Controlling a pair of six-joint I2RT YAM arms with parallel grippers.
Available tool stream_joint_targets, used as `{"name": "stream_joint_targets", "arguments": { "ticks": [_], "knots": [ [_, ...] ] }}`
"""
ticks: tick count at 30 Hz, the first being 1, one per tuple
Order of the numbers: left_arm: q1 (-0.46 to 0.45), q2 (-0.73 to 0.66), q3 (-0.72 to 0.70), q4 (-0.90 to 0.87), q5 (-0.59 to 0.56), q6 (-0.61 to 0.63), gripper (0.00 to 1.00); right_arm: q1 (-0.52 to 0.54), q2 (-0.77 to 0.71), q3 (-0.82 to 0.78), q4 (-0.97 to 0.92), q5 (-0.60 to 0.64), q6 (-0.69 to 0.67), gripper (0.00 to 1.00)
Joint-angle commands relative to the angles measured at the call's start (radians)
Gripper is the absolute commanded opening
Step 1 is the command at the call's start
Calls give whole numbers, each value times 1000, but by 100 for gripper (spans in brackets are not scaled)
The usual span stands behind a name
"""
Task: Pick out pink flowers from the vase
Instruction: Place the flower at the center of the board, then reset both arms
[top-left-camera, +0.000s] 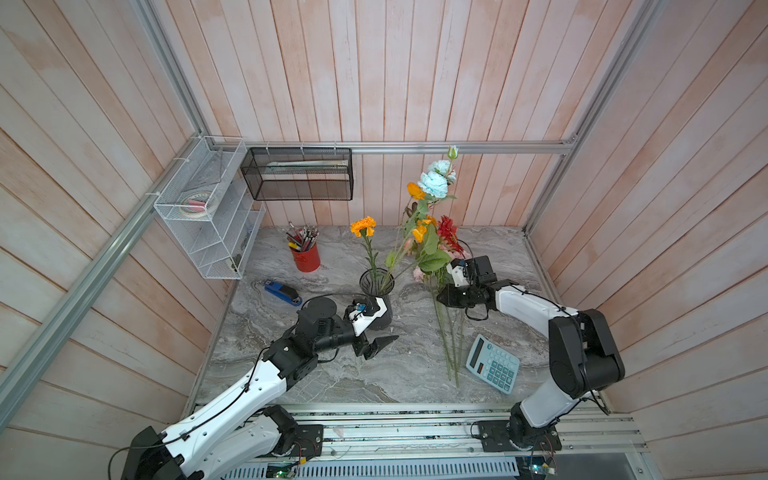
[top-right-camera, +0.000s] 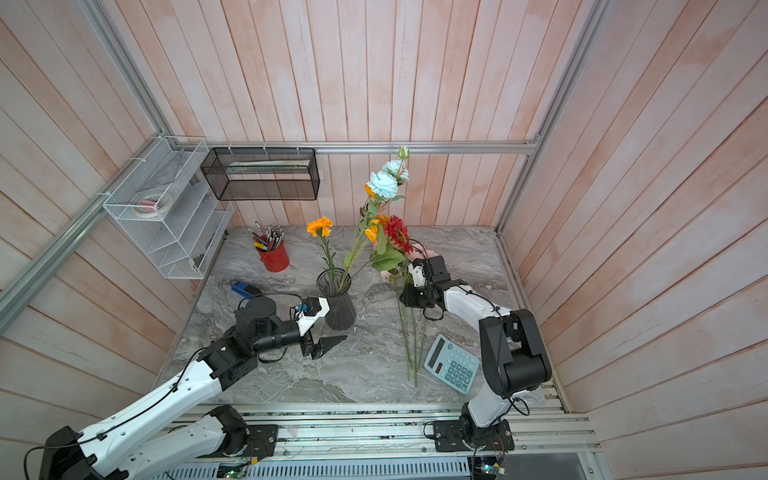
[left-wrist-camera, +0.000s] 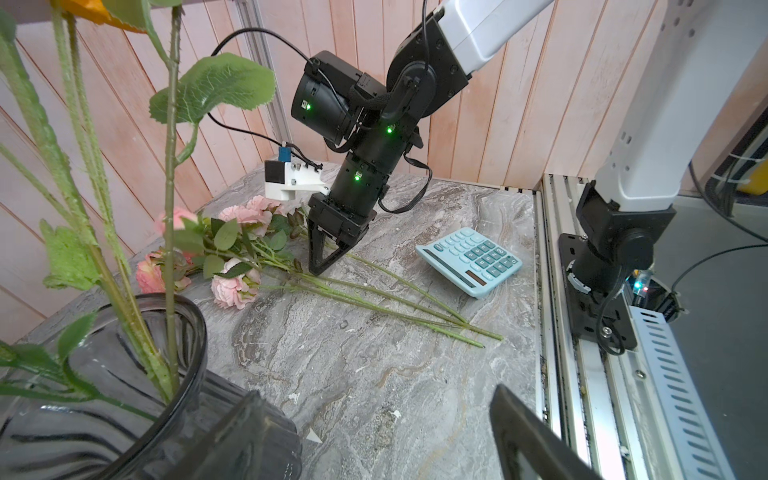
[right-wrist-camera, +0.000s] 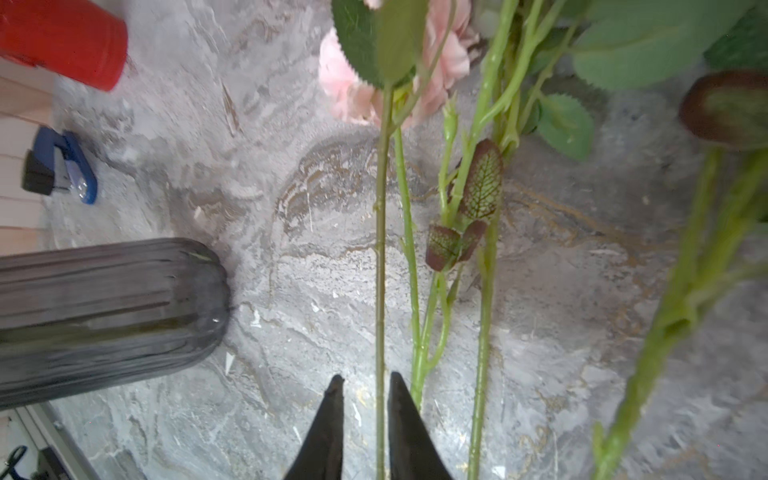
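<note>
- The pink flowers (left-wrist-camera: 232, 286) lie flat on the marble counter (top-left-camera: 332, 374), right of the vase (top-left-camera: 376, 291). Their blooms point far and their stems run near, ending beside the light blue calculator (top-left-camera: 492, 370).
- The vase stands upright mid-counter, holding orange marigolds (top-left-camera: 363, 226), light blue roses (top-left-camera: 433, 183) and a red bloom (top-left-camera: 451, 232).
- The right claw (right-wrist-camera: 363, 380) is low over the stems, its tips narrowly parted with one green stem in the gap, not squeezed.
- The left claw (top-left-camera: 380, 332) is spread wide, just near of the vase's rim; I cannot tell whether it touches the vase.

Overhead pair wide; both wrists close, sharing vase (right-wrist-camera: 104, 311).
</note>
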Motion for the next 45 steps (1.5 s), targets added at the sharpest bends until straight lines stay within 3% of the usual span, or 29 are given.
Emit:
{"name": "stream_joint_targets", "arguments": {
  "ticks": [1, 5, 10, 13, 16, 20, 23, 28, 29, 33, 40, 42, 45],
  "knots": [
    [-5, -26, 1, -19, -40, 4, 86, 4, -46, 0, -32, 21, -4, 28],
    [-5, -48, 8, -50, -187, -22, 86, 3, -126, -9, -47, 55, -8, 37],
    [-3, -144, -68, -12, -505, -116, 87, -48, -293, -105, -4, 69, -5, 50],
    [18, -203, -129, -5, -689, -188, 87, -106, -420, -204, 60, 104, 6, 70],
    [117, -229, -152, -79, -796, -336, 88, -146, -558, -316, 146, 219, -3, 96],
    [368, -240, -213, -119, -704, -509, 89, -172, -718, -468, 274, 395, -28, 98],
    [466, -230, -292, -4, -671, -541, 89, -173, -803, -597, 427, 467, -71, 98],
    [551, -44, -328, 235, -712, -511, 90, -174, -769, -705, 633, 491, -155, 98],
    [560, 9, -311, 270, -729, -494, 100, -175, -739, -702, 641, 505, -153, 98],
    [569, 182, -316, 513, -749, -381, 100, -176, -640, -712, 737, 568, -156, 98],
    [615, 403, -431, 1030, -660, -325, 100, -184, -486, -791, 1067, 667, -241, 98],
    [617, 407, -404, 981, -637, -282, 100, -186, -437, -834, 1211, 669, -261, 98],
    [626, 456, -493, 1249, -595, -208, 100, -188, -365, -884, 1407, 663, -296, 98]
  ]
}}
